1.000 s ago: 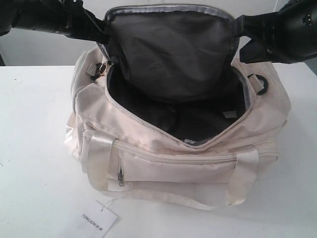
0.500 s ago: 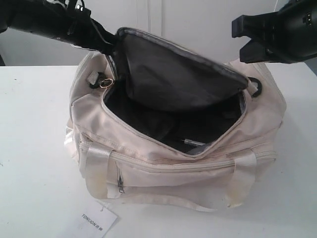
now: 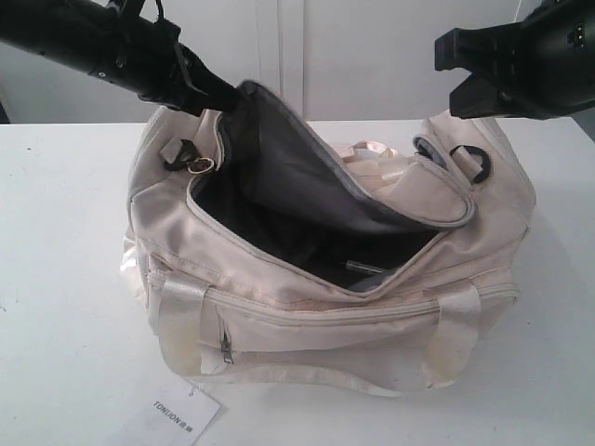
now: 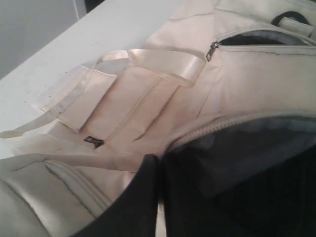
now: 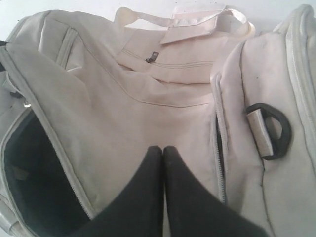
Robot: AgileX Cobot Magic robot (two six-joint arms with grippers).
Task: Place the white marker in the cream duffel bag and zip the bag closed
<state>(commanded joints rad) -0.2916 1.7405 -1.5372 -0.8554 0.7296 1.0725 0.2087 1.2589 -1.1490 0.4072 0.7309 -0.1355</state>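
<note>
White table (image 3: 65, 279) bears the bag (image 3: 325, 321), marker (image 3: 366, 268) inside it; left gripper (image 3: 212, 91) pinches the bag's upheld flap (image 3: 307, 167), right gripper (image 5: 162, 150) hangs closed and empty above the bag.

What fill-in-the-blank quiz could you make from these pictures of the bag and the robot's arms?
1. The marker lies ____ the bag.
2. The top of the bag is ____, not zipped shut.
3. The right gripper is closed above the bag and holds ____.
4. The paper tag lies in front of the bag on the ____ table.

Missing words: inside; open; nothing; white.
</note>
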